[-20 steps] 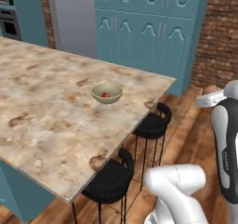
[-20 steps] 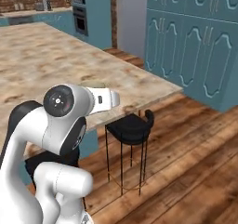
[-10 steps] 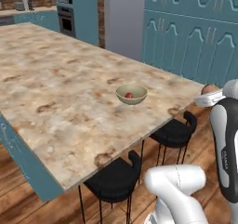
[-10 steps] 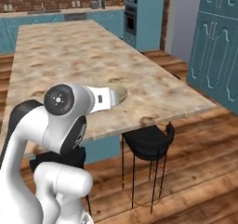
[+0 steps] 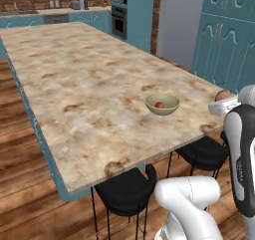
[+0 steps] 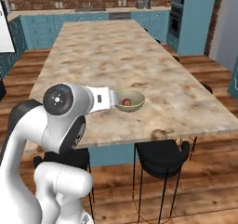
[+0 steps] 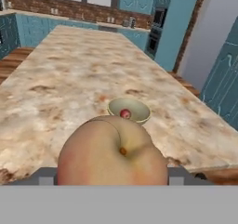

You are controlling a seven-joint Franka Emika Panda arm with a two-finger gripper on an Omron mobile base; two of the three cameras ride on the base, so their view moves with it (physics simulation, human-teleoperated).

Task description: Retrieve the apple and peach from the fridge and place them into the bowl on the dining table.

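Observation:
My gripper (image 7: 113, 174) is shut on the peach (image 7: 111, 153), an orange-pink fruit that looms large low in the hand view. From the left base the peach (image 5: 223, 95) shows at the hand, level with the dining table's (image 5: 74, 74) near right corner. The olive-tan bowl (image 5: 169, 107) stands on the marble top near that corner with the dark red apple (image 5: 159, 105) inside. In the hand view the bowl (image 7: 139, 114) and apple (image 7: 124, 113) lie just beyond the peach. From the right base, my white hand reaches toward the bowl (image 6: 135, 106). The fridge is out of view.
Black stools (image 5: 124, 189) (image 5: 204, 152) (image 6: 160, 155) stand under the table's near edge. Teal cabinets (image 5: 229, 35), a tall pale grey panel (image 5: 177, 20) and a wall oven (image 5: 118, 10) line the far side. Wooden floor surrounds the table.
The whole picture has swung as the base moved: the table now stretches away lengthwise and the bowl sits closer ahead. The peach stays in the gripper and the apple in the bowl.

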